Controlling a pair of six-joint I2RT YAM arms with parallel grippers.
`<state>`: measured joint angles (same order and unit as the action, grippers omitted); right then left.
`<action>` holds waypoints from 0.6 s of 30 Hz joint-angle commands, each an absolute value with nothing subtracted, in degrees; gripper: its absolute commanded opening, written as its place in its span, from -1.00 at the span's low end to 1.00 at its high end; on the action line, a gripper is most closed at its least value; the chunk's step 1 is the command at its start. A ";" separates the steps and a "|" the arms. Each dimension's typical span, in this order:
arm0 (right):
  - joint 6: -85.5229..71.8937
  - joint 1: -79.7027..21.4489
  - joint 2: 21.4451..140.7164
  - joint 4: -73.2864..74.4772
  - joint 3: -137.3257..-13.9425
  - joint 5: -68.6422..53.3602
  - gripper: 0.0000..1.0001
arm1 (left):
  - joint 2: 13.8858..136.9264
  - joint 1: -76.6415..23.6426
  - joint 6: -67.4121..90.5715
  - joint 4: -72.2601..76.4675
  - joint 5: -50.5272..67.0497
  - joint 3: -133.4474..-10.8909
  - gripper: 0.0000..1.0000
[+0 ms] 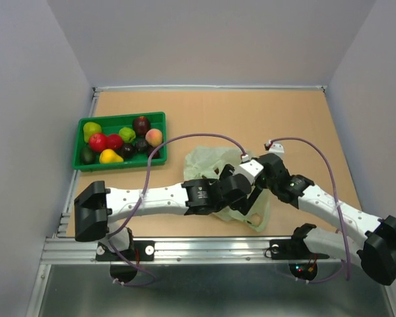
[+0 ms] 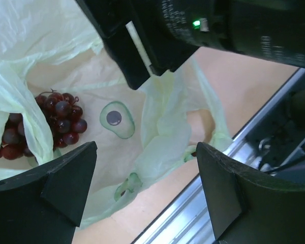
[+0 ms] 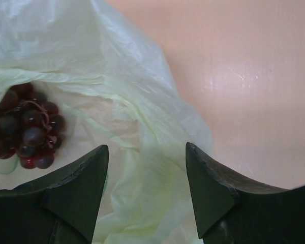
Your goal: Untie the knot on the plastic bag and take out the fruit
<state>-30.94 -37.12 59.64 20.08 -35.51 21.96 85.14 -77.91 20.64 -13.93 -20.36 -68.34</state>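
The pale green plastic bag (image 1: 201, 162) lies mid-table under both grippers. Its mouth is open and no tied knot shows. A loose handle loop (image 2: 209, 124) lies near the table's front rail. A dark purple grape bunch (image 2: 61, 121) sits inside the bag and also shows in the right wrist view (image 3: 28, 134). My left gripper (image 2: 146, 152) is open and empty above the bag's front fold and handle. My right gripper (image 3: 146, 150) is open and empty over a crumpled fold of the bag (image 3: 142, 168), right of the grapes. In the top view the left gripper (image 1: 237, 197) and right gripper (image 1: 256, 210) are close together.
A green tray (image 1: 160, 117) at the back left holds a lime-green fruit (image 1: 127, 134), red ones (image 1: 98, 142), dark purple ones (image 1: 141, 124), a peach (image 1: 154, 137) and pears (image 1: 109, 156). The metal rail (image 1: 204, 247) runs along the front edge. Walls enclose the table.
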 commanded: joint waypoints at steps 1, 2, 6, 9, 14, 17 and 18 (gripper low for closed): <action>-36.02 -36.56 58.88 18.37 -32.44 26.37 0.35 | 87.09 -74.37 20.74 -12.31 -21.00 -67.33 0.79; -36.56 -36.48 59.23 18.37 -31.74 26.45 0.35 | 87.88 -73.40 21.70 -12.13 -21.44 -66.72 0.79; -38.58 -36.47 60.29 18.02 -29.97 25.84 0.33 | 87.89 -67.34 22.76 -10.64 -23.11 -62.67 0.78; -39.29 -36.39 60.91 17.75 -29.27 25.05 0.32 | 88.24 -63.64 22.41 -9.76 -24.69 -60.65 0.79; -40.17 -36.39 60.47 16.79 -27.51 23.73 0.32 | 90.70 -57.14 23.99 -9.84 -26.88 -58.01 0.80; -40.43 -36.47 60.21 16.44 -26.81 23.03 0.32 | 90.97 -55.72 24.78 -10.55 -30.05 -57.57 0.81; -40.52 -36.39 60.21 16.26 -26.81 22.59 0.32 | 90.79 -55.81 25.66 -10.89 -30.67 -57.66 0.82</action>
